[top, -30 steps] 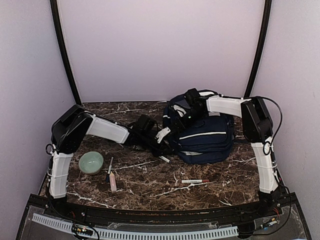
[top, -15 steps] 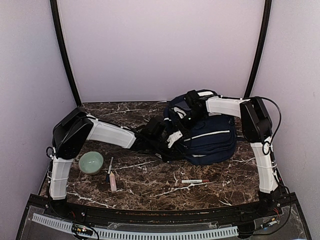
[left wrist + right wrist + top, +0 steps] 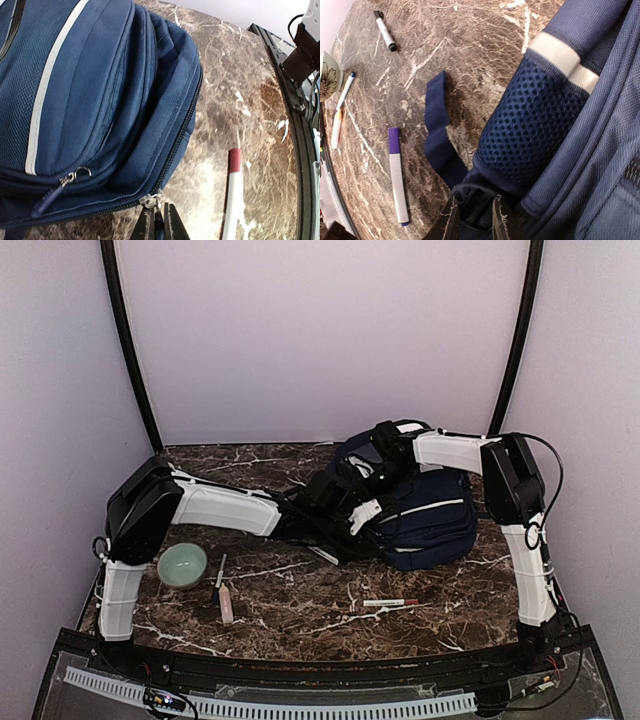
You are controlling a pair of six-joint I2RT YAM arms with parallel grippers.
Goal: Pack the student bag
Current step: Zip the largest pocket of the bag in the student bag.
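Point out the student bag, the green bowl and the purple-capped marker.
student bag (image 3: 430, 530): top external view, front panel below the white stripe.
green bowl (image 3: 182, 565): top external view, inner wall.
purple-capped marker (image 3: 398, 175): right wrist view, white barrel.

The backpack (image 3: 85, 90) is navy blue with thin white stripes. Its mesh side pocket is the same blue, with a white band above. The table (image 3: 300, 600) is dark brown marble veined in white. The bowl (image 3: 182, 565) is pale green. One marker (image 3: 396, 170) is white with a purple cap. A second marker (image 3: 232, 200) is white with a red cap, and a third marker (image 3: 385, 31) is white with a black cap. The arms (image 3: 225, 505) are white with black joints.
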